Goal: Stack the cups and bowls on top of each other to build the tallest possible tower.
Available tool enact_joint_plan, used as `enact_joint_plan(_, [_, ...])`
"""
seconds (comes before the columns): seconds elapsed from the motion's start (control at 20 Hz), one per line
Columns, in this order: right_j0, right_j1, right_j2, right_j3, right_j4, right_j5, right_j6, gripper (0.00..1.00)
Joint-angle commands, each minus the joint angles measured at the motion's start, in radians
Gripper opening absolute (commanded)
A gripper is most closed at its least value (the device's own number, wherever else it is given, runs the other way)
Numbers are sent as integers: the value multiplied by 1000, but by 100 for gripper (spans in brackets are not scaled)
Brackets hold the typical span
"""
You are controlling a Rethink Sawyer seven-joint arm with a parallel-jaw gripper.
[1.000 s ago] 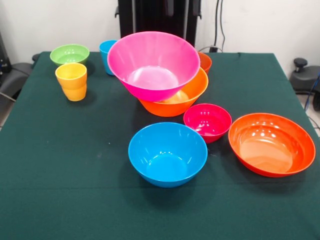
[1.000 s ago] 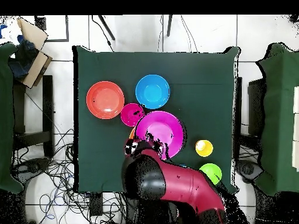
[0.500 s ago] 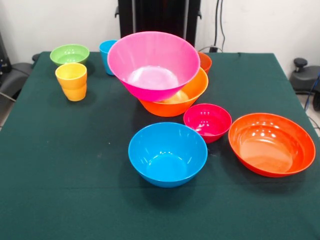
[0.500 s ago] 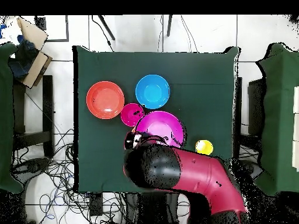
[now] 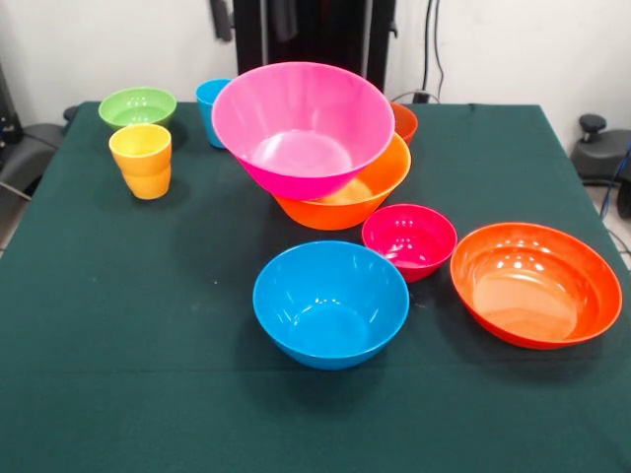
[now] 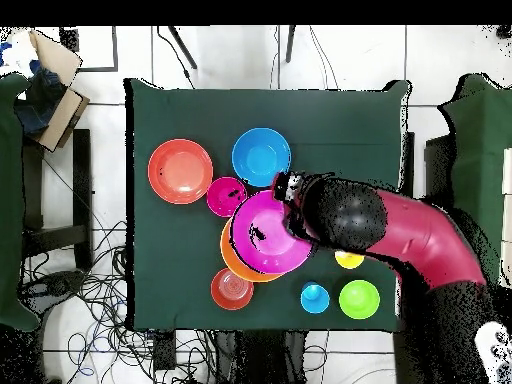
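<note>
The big pink bowl (image 5: pixel 304 123) sits tilted inside the big orange bowl (image 5: pixel 380 187); in the overhead view they are pink (image 6: pixel 262 235) over orange (image 6: pixel 230 262). The small orange-red bowl (image 5: pixel 405 120) stands just behind them. The medium blue bowl (image 5: pixel 330 304), small magenta bowl (image 5: pixel 409 239) and wide red-orange bowl (image 5: pixel 535 284) stand apart in front. The blue cup (image 5: pixel 209 106), small green bowl (image 5: pixel 138 105) and yellow-orange cup (image 5: pixel 143 158) stand at the back left. No green cup shows. My gripper (image 6: pixel 288 186) is high over the pink bowl's rim, holding nothing that I can see.
The red arm (image 6: pixel 400 225) crosses the table's edge in the overhead view and covers part of the yellow-orange cup (image 6: pixel 349 261). Dark green cloth (image 5: pixel 118 325) covers the table. Cables lie on the floor (image 6: pixel 95 290) beside it.
The arm has swung across the overhead view from the base side to the right. It now uncovers the small orange-red bowl, blue cup and green bowl. No bowl or cup has moved.
</note>
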Motion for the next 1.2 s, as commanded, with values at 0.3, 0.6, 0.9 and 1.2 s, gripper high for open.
enact_joint_plan(0.3, [-128, 188, 182, -82, -137, -9, -265, 100])
enact_joint_plan(0.6, [-214, 164, 270, -17, -143, -2, -260, 100])
enact_joint_plan(0.9, [-330, 59, 405, 101, -69, 51, -248, 100])
enact_joint_plan(1.2, [-388, -12, 493, 154, -33, 92, -207, 100])
